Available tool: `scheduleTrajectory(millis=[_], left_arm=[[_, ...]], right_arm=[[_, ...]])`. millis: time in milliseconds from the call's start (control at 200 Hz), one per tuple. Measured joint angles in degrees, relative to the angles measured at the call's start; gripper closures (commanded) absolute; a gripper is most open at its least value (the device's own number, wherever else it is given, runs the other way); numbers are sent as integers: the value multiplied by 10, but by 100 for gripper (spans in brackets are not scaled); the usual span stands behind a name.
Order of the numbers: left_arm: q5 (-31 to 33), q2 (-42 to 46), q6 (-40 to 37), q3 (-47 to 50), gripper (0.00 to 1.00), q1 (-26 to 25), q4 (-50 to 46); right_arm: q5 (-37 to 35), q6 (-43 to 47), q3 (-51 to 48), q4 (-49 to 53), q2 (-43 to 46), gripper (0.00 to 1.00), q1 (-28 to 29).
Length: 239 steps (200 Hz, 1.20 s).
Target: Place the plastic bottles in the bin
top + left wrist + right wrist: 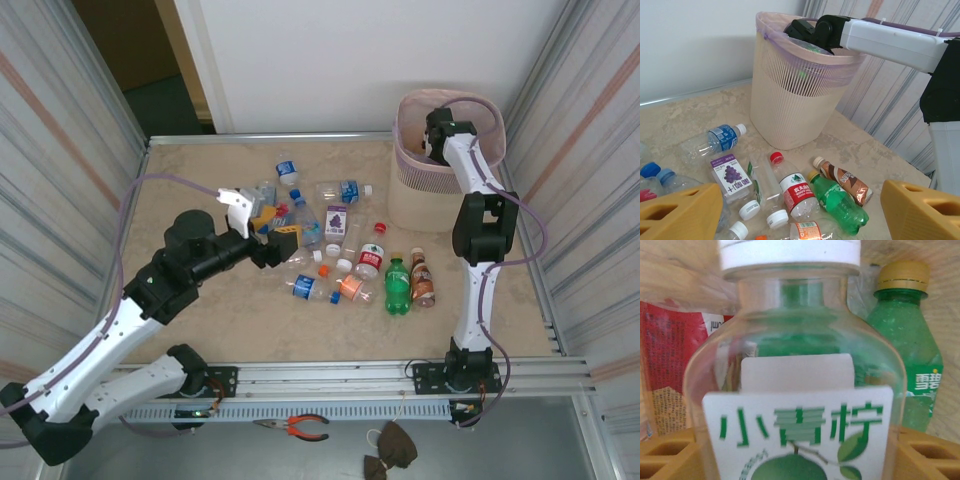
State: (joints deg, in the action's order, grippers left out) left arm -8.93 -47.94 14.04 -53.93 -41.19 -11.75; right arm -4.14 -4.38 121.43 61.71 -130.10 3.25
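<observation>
So the setup: a beige marble-look bench [190,170] boxed in by ribbed metal side panels [60,150], with a plain white wall [350,60] at 12 o'clock and a dark doorway [140,70] at 11. Orange-handled pliers [300,427] lie on the grey ledge at 6, below the rail.

The pale pink mesh-walled plastic bin [412,200] stands at about 1 o'clock, near the back right corner. The small plastic bottles [398,285] (clear, green, brown, mixed caps) are lying scattered around mid-bench, apart from the bin.

The left fingers [680,210] are spread wide with nothing between them, hovering at the pile's 9 o'clock side. The right arm reaches down into the bin. There the right fingers [665,455] flank a clear white-capped bottle with a green lime label [800,390], but I can't tell if they're squeezing it or not. Next to it in the bin is a green bottle with a gold cap [905,350].
</observation>
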Motion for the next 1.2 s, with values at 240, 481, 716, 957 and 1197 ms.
scheduleTrajectory(millis=[240, 481, 716, 957, 1197], left_arm=[[0, 12, 5, 5, 17, 0, 0], [0, 14, 9, 12, 17, 0, 0], [0, 14, 10, 12, 17, 0, 1], [0, 8, 11, 14, 17, 0, 16], [-1, -18, 11, 15, 17, 0, 28]], right_arm=[[7, -3, -5, 1, 8, 13, 0], [12, -7, -1, 12, 68, 13, 0], [12, -12, 23, 22, 139, 14, 0], [13, -12, 37, 43, 203, 14, 0], [14, -12, 37, 62, 258, 16, 5]])
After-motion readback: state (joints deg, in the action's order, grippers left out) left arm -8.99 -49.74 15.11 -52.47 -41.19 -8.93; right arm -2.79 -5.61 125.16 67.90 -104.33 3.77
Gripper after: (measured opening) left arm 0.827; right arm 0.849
